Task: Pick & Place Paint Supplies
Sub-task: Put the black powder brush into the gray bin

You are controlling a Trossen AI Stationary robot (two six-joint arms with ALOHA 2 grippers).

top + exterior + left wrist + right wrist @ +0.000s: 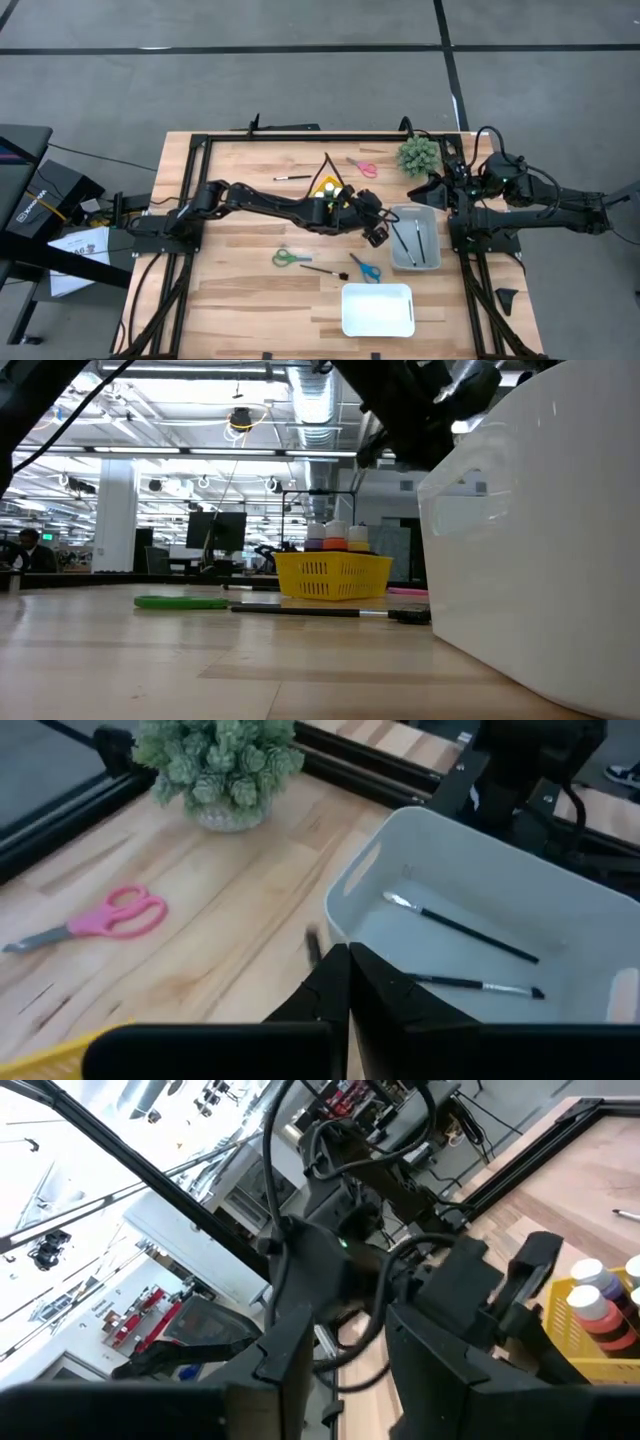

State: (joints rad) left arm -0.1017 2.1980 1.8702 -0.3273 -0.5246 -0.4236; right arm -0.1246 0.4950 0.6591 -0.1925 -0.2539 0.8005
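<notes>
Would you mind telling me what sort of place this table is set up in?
Probably a large robotics lab or workshop hall. The low view shows an open ceiling with exposed ducts and strip lights, and rows of monitors behind. The wooden table stands on a grey floor with black tape lines.

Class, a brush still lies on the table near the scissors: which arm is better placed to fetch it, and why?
Probably left. The left gripper hovers beside the grey bin, a short way from the loose brush. The right gripper is folded back at the table's edge near the plant.
</notes>
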